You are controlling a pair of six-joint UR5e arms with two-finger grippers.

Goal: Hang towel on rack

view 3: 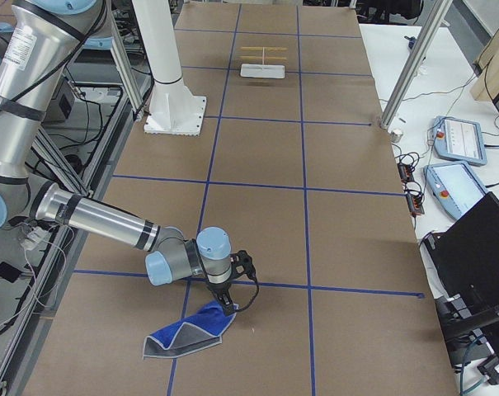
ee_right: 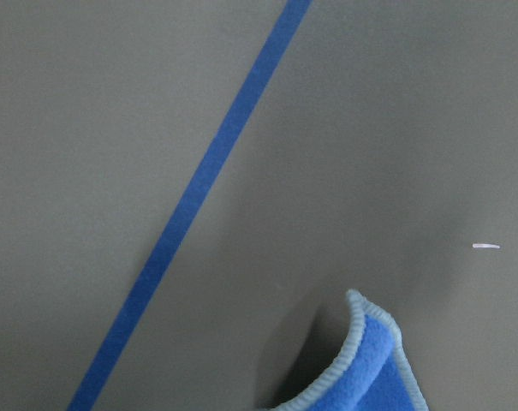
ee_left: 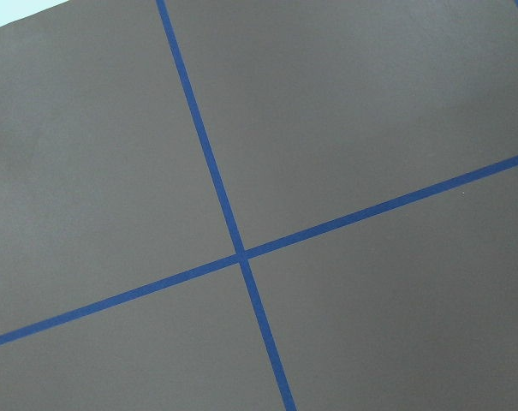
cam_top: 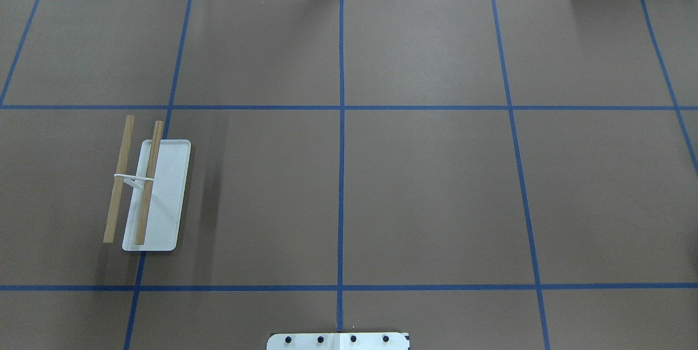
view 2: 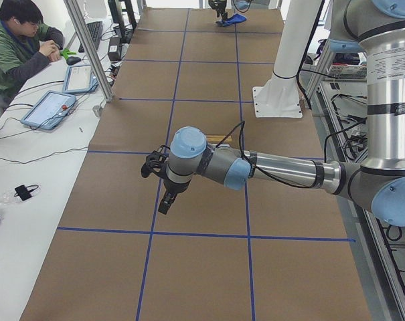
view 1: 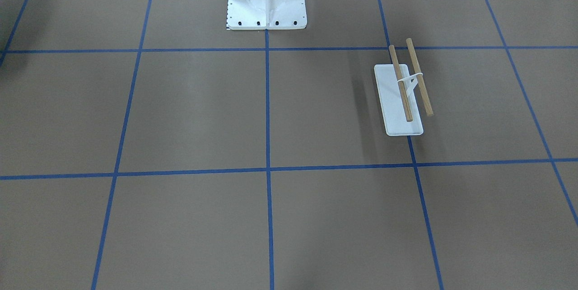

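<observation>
Towel (view 3: 187, 338): you find it crumpled on the tabletop (cam_top: 425, 192) at the robot's right end, mostly blue face up, with one edged corner raised.
Right hand (view 3: 227, 307): sits at the towel's upper edge; you cannot tell whether it pinches cloth.
Left hand (view 2: 165, 208): hangs over bare tabletop; you cannot tell whether it is spread or pressed together.
Rack (cam_top: 163, 197): stands on the robot's left half, well apart from the towel, its two wooden bars running away from the robot.
Key relation: your right arm is nearer the towel, so the carry probably runs leftward across the bars' long axis.

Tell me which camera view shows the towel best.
Exterior right: the towel shows whole, crumpled, at the right gripper. The right wrist view shows one corner; exterior left, a far patch; the other views, nothing.
</observation>
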